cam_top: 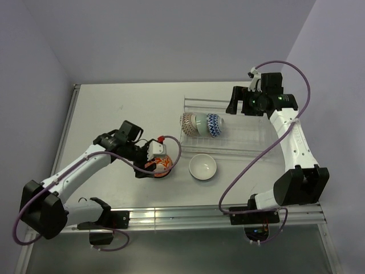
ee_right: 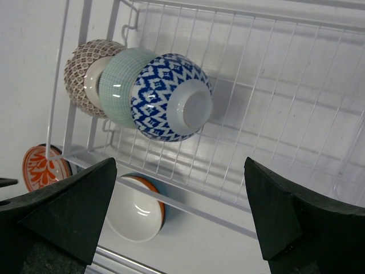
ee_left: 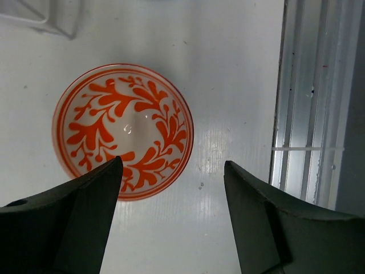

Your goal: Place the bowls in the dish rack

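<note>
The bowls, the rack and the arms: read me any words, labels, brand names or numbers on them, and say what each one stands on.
No readable text in any view.
orange-red bowl: leafy pattern only, no letters.
blue-white bowl, pale green bowl, brown-patterned bowl: patterns only.
dish rack: bare wires, no label.
left arm, right arm: no marking that can be read.

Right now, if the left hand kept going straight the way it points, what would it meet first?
Most likely the orange-patterned bowl: the left hand points down over its rim, jaws open. One side is over bare table. Height above it is unclear.
</note>
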